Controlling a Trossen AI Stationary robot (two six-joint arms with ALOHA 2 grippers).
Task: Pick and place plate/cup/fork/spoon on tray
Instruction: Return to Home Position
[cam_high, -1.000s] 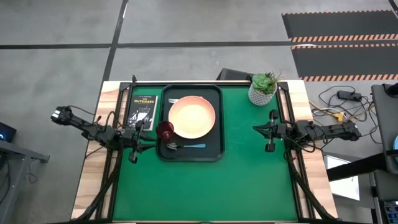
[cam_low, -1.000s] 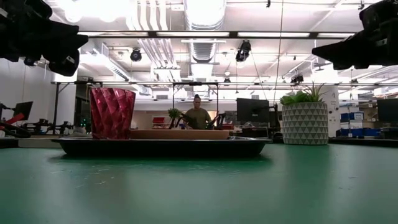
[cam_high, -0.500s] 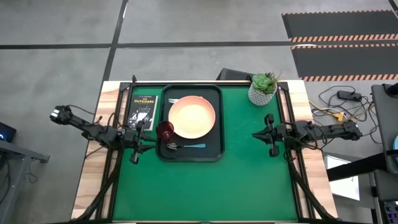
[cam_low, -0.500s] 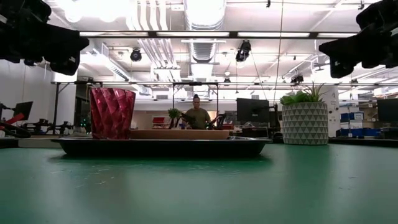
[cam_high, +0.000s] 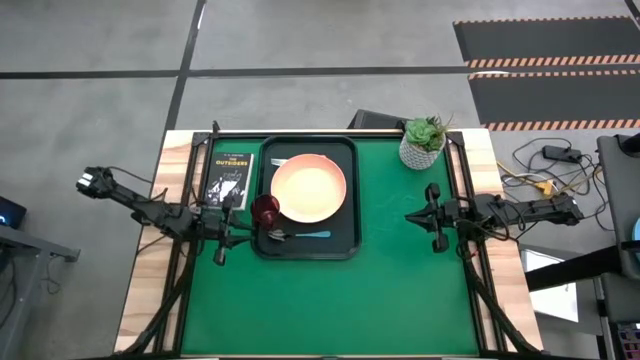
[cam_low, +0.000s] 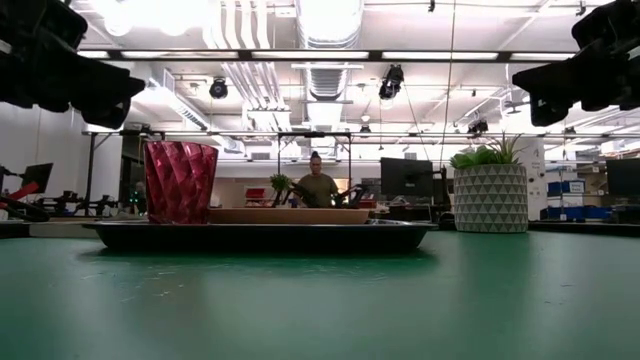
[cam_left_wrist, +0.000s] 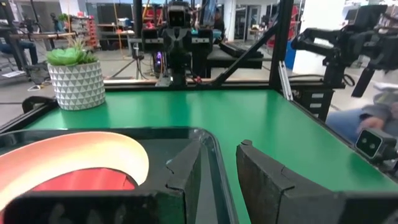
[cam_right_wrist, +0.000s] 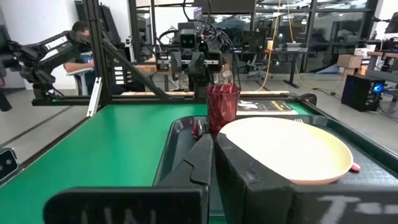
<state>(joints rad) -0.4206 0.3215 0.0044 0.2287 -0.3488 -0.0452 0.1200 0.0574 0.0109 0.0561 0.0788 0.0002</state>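
Note:
The dark tray (cam_high: 345, 240) lies at the table's far middle. On it rest the peach plate (cam_high: 308, 187), the dark red cup (cam_high: 266, 209) upright at the plate's left, the blue-handled spoon (cam_high: 310, 235) along the near rim, and the pink-handled fork (cam_high: 277, 161) at the far left corner. My left gripper (cam_high: 222, 243) hovers just left of the tray's near left corner, open and empty, and points toward the tray (cam_left_wrist: 217, 152). My right gripper (cam_high: 433, 217) hovers right of the tray, shut and empty (cam_right_wrist: 213, 146).
A white pot with a green plant (cam_high: 423, 140) stands at the far right of the mat. A dark book (cam_high: 230, 175) lies left of the tray. Bare green mat (cam_high: 330, 300) spans the near half. A person (cam_low: 318, 188) shows far behind the table.
My left gripper has drifted a little toward the table's near edge and toward the tray. My right gripper has shifted slightly toward the near edge. The things on the tray have stayed where they were.

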